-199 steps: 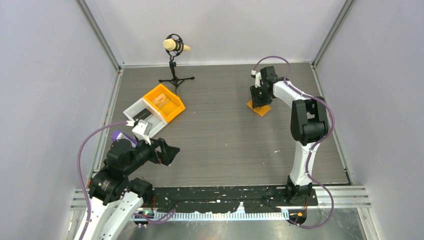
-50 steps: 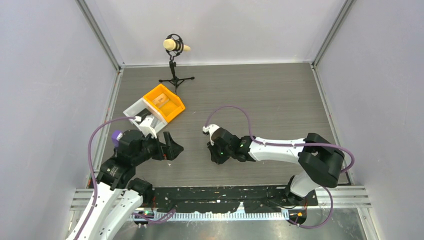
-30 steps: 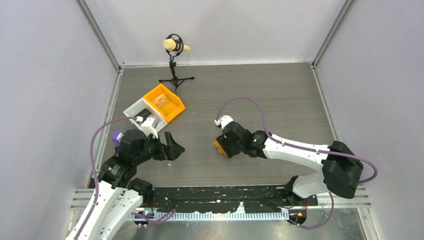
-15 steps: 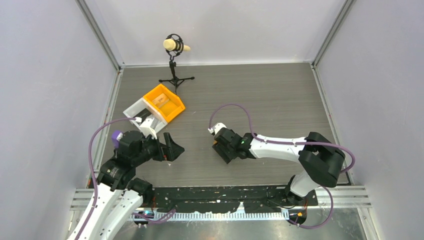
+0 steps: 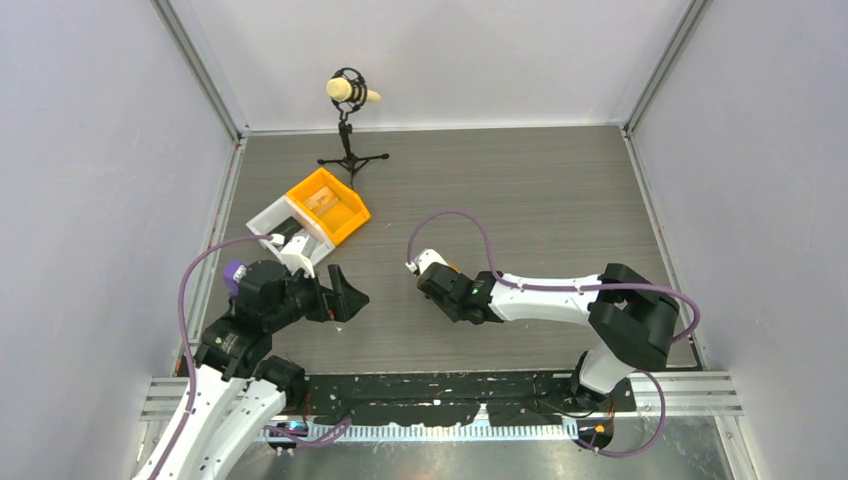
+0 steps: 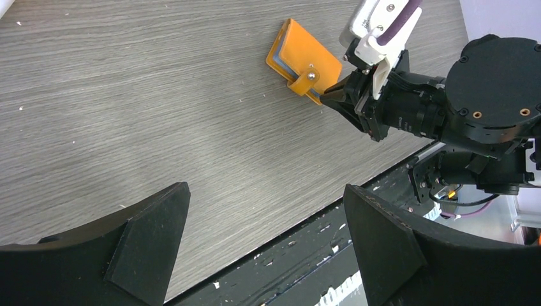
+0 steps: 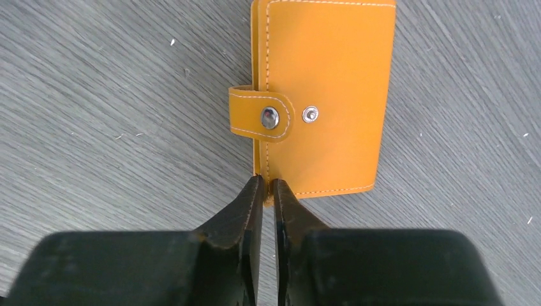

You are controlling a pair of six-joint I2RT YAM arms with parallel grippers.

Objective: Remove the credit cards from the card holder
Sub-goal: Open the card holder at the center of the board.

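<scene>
The card holder (image 7: 325, 95) lies folded flat on the grey table, its orange-tan cover up and its snap strap (image 7: 265, 118) unfastened. The credit cards are hidden inside it. My right gripper (image 7: 268, 185) is shut on the holder's near corner, with the orange edge pinched between the two black fingertips. In the left wrist view the holder (image 6: 306, 60) shows with the right gripper (image 6: 326, 97) at its edge. My left gripper (image 6: 265, 191) is wide open, hovering well to the left of the holder with nothing between its fingers. From above, the right arm covers most of the holder.
An orange bin (image 5: 328, 205) and a white bin (image 5: 285, 225) stand at the back left. A microphone on a stand (image 5: 350, 95) is behind them. The table's front edge (image 6: 332, 210) runs close under the left gripper.
The right gripper slid a little left and well toward the front, and its jaws closed from partly open onto the holder's corner. The left arm has not moved.
</scene>
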